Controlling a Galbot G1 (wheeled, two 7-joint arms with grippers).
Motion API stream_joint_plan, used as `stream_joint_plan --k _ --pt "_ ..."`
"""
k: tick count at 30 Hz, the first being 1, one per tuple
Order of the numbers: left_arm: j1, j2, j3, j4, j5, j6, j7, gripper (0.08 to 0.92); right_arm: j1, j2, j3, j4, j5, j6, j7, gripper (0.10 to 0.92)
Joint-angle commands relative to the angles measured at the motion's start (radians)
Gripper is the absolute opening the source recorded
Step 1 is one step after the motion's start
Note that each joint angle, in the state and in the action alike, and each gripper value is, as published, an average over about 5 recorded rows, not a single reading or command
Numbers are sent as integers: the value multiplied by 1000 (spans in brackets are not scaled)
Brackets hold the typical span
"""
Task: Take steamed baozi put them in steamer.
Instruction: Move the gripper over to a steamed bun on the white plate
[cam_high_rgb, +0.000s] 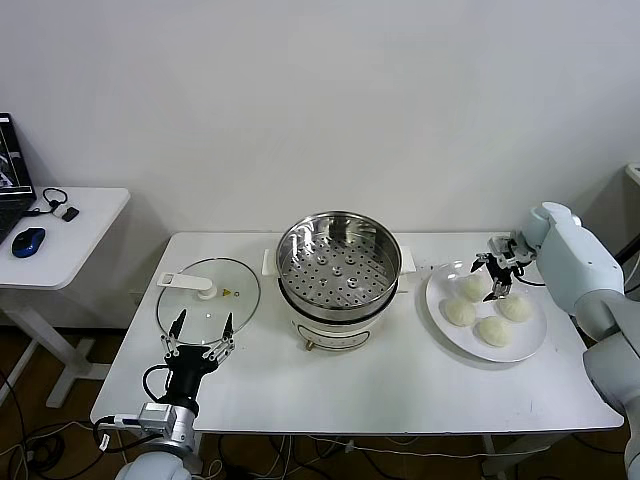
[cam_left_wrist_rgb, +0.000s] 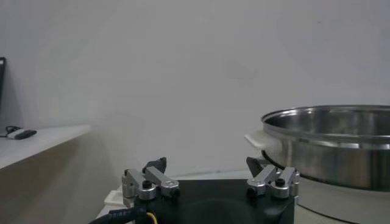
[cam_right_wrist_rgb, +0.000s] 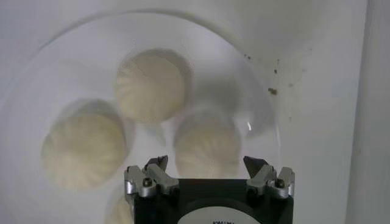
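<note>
Fingers of the right gripper are spread wide and hold nothing, above the steamed baozi on the plate at right; the steamer stands at centre. The left gripper, lower left, is also spread.

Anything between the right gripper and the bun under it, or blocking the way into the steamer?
Nothing visible. The open right gripper hangs directly over a bun on the plate. The steamer is uncovered; its lid lies to its left.
</note>
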Motion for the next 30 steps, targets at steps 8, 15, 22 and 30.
stream_joint_plan --k 8,15,22,30 --pt "1 -3 3 3 2 0 0 823 -10 21 70 -21 -72 -19 22 813" --pt "1 -4 2 3 2 1 -1 823 -13 26 77 -22 -68 -34 15 695" --pt "3 -5 0 4 2 1 -1 823 -9 19 74 -9 -51 -32 0 670" --pt "5 -8 -3 4 3 1 -1 823 -10 -76 -89 179 129 -27 -46 670"
